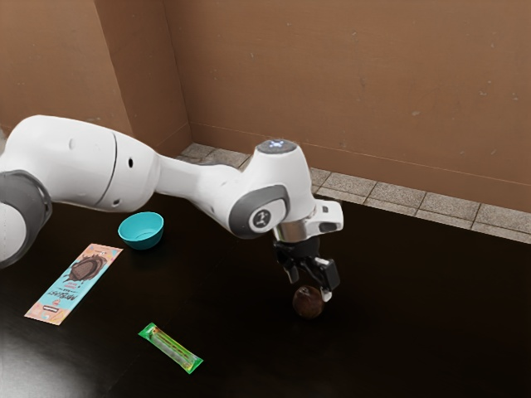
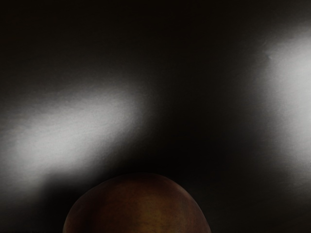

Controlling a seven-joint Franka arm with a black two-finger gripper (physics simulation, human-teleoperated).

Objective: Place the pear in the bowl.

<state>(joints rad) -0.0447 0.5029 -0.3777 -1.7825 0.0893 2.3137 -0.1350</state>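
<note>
My gripper [image 1: 309, 289] is low over the dark table, its fingers apart and pointing down. The brownish-red pear [image 1: 308, 303] is right under it, with its top near the fingertips; one fingertip overlaps its upper edge in the exterior view. I see no grip from both sides. In the wrist view the rounded top of the pear [image 2: 141, 208] rises from the lower edge. Far from the hand, toward the exterior view's left, the turquoise bowl [image 1: 141, 240] stands upright, its visible inside holding nothing.
A chocolate packet [image 1: 73, 283] lies flat near the bowl, at the exterior view's left. Closer to the camera is a slim green-edged packet [image 1: 171, 347]. The glossy black table [image 1: 431, 315] reaches to a tiled strip and a brown wall.
</note>
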